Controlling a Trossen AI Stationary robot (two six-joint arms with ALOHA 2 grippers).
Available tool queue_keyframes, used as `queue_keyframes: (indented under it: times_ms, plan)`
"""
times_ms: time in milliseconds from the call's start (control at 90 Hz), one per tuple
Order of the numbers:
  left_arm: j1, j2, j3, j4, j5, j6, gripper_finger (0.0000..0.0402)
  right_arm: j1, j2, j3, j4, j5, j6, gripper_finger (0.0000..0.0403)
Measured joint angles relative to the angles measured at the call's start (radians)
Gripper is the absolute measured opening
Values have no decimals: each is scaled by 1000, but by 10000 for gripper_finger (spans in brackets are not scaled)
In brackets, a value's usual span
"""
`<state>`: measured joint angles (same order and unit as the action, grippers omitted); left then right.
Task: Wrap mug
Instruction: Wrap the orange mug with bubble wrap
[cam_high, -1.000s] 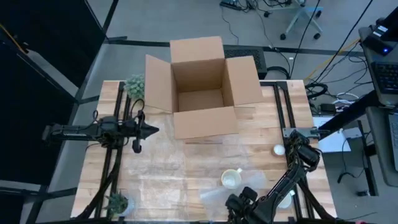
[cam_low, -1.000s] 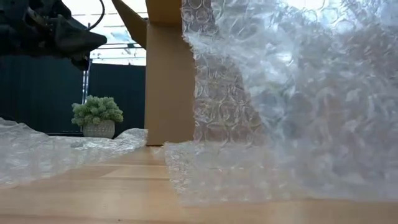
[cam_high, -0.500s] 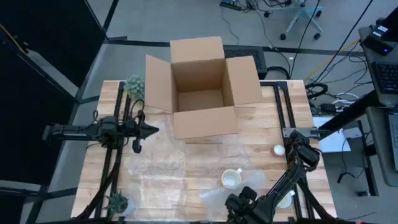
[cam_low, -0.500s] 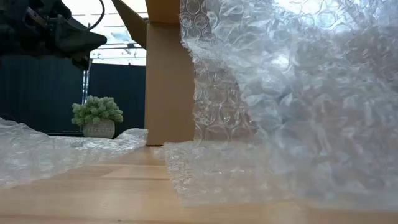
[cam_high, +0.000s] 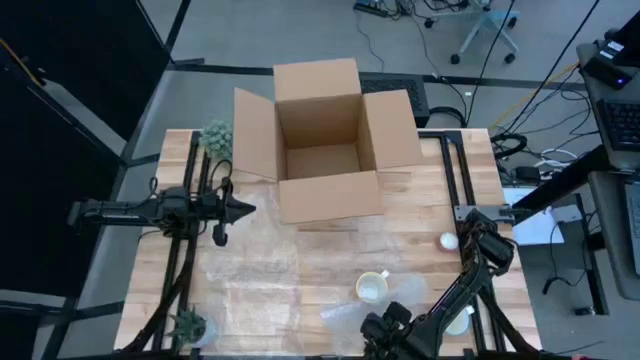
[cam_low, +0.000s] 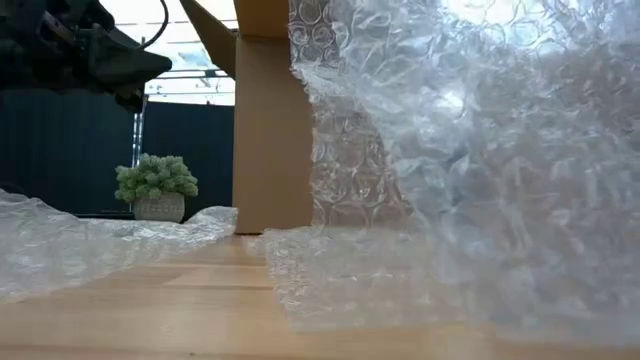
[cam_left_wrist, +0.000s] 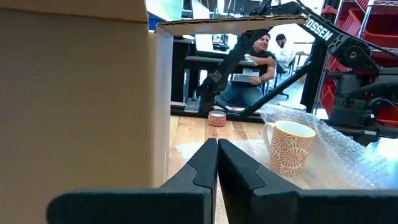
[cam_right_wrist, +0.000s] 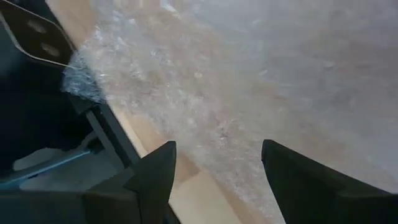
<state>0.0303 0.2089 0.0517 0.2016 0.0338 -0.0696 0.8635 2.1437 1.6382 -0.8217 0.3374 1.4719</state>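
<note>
On bubble wrap (cam_high: 400, 300), upright mug (cam_high: 372, 288).

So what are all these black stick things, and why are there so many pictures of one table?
The black sticks are two robot arms. Each ends in a gripper, a two-finger pincher. Four cameras look at once: one from above, one low at table height, and one on each arm's wrist.

From above, the left gripper sits over the left side of the table with its fingers pressed together, holding nothing. The right gripper is down at the near edge, fingers apart, over the bubble wrap.

On the wooden table you can see an open cardboard box, a mug standing on the bubble wrap, and two small potted plants. The low camera mostly sees a big crinkly wall of wrap. The left wrist camera also shows people sitting far off in the room.
</note>
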Motion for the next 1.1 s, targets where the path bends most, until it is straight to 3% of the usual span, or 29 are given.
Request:
queue_keyframes:
  times_ms: [578, 667, 833, 1100]
  plan:
    - [0, 0, 0, 0, 0, -1, 0, 0, 0, 0, 186, 1, -1, 224]
    - [0, 0, 0, 0, 0, -1, 0, -3, 0, 0, 193, 63, -74, 224]
    - [0, 0, 0, 0, 0, -1, 0, -27, 0, 0, 203, 76, -111, 224]
    - [0, 0, 0, 0, 0, -1, 0, -46, 0, 0, 251, 1, -95, 224]
